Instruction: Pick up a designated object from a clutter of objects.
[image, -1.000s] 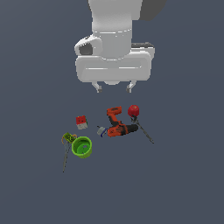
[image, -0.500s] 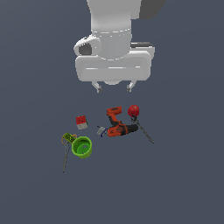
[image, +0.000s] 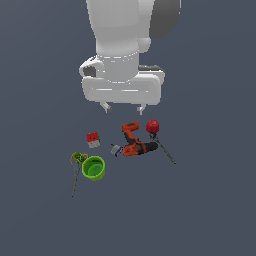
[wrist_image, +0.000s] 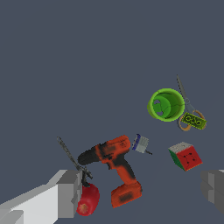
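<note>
So the biggest thing here is the one white arm, hanging straight down from the top of the exterior view with its gripper (image: 123, 108) pointing at the floor. The two fingers are spread wide apart with nothing between them, and it hovers well above the pile, roughly over the drill.

Below it, the clutter, one of each by my count:

- one orange and black power drill (image: 134, 142), lying on its side in the middle, easily the biggest item
- one bright green cup (image: 93, 168), open end up, toward the exterior view's left
- one pair of scissors (image: 76, 165), just beside the cup, blades running away from it
- one thin dark rod (image: 165, 150), slanting off past the drill on the exterior view's right
- one red ball-like thing (image: 152, 126), right by the rod's upper end
- one small red and white block (image: 93, 140), sitting on its own to the exterior view's left of the drill, above the cup, touching nothing
- one tiny grey piece (image: 116, 149), right at the drill's rear end

In the wrist view the block (wrist_image: 185, 156) looks like a little puzzle cube: red gridded face, white top, green side.
</note>
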